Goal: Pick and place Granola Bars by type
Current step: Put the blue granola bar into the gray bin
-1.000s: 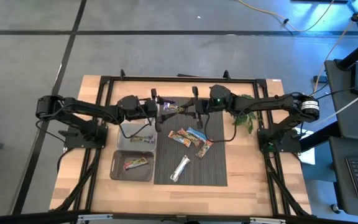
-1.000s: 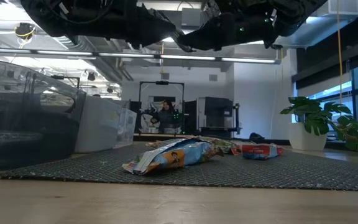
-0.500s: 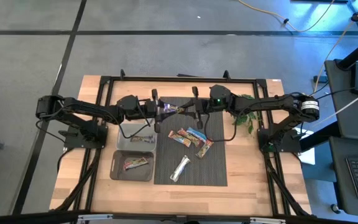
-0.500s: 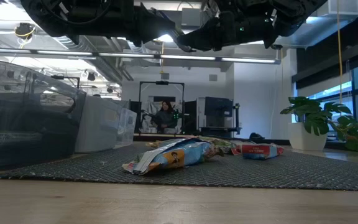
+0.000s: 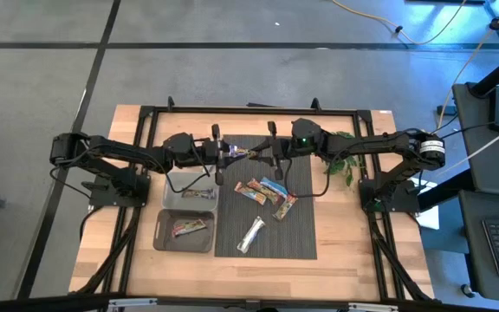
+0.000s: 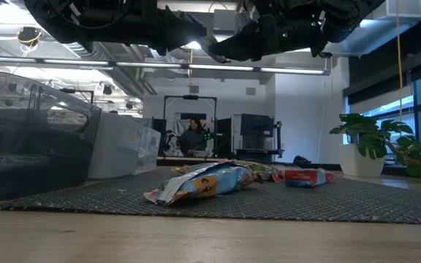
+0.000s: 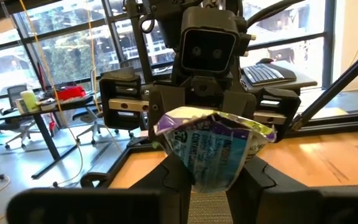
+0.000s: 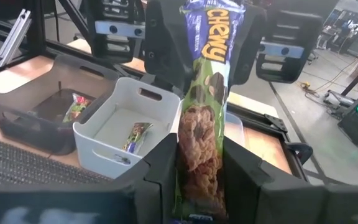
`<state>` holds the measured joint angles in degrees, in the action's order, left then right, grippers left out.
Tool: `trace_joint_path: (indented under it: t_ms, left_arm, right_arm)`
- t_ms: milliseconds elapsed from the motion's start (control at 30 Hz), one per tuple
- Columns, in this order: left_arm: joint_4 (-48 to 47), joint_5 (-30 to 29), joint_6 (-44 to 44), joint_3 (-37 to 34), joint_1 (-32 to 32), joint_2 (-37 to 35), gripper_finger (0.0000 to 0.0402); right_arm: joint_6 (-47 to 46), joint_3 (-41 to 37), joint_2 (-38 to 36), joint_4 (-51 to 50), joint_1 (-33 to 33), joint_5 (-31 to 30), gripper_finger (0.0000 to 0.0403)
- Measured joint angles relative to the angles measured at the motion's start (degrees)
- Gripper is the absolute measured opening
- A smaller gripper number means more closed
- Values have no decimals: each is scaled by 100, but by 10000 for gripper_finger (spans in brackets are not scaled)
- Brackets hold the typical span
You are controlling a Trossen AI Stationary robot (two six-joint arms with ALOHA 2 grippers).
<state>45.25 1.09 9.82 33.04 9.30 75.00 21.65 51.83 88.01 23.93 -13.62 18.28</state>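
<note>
Wooden counter [image 5: 345, 260] with a dark woven mat [image 5: 297, 234] at its centre fills the middle of the high view, grey floor around it. Above the mat's upper edge, the left pincer [image 5: 226, 152] and the right pincer [image 5: 262, 155] meet tip to tip, both clamped on one purple-and-green shiny wrapped chewy granola bar [image 5: 237, 152] held in the air between them. The bar's long axis runs left to right in the high view, one end in each pincer. In the right wrist view the bar [image 8: 202, 87] stands lengthwise up the frame, purple end with orange "chewy" lettering far, green part with a brown granola print near, pinched between the dark fingers [image 8: 160, 168]. The left wrist view shows its crumpled purple end [image 7: 213, 146].

Five more wrapped bars [image 5: 267, 192] lie on the mat just below centre, with a silver one [image 5: 250, 234] lowest. Left of the mat, a white bin [image 5: 191, 187] and a grey bin [image 5: 184, 230] each hold one bar
</note>
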Motion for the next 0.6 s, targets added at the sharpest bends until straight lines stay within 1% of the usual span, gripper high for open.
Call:
trace_joint_path:
  t_ms: [133, 267, 367, 500, 600]
  left_arm:
    - [-90, -10, -1, 0, 0, 2, 64]
    - [-212, -34, 0, 0, 2, 4, 63]
    - [-318, -76, -58, 0, 20, -14, 63]
    - [-522, -305, -199, 4, 20, -24, 63]
    - [-616, -331, -200, 4, 20, -36, 63]
  right_arm:
    - [123, 2, 0, -308, -7, -54, 137]
    - [209, 9, -2, -742, -18, -372, 178]
    - [246, 5, -11, -1049, -18, -630, 200]
    - [118, -2, -55, -1274, -24, -874, 212]
    - [103, -2, -59, -1430, -46, -898, 213]
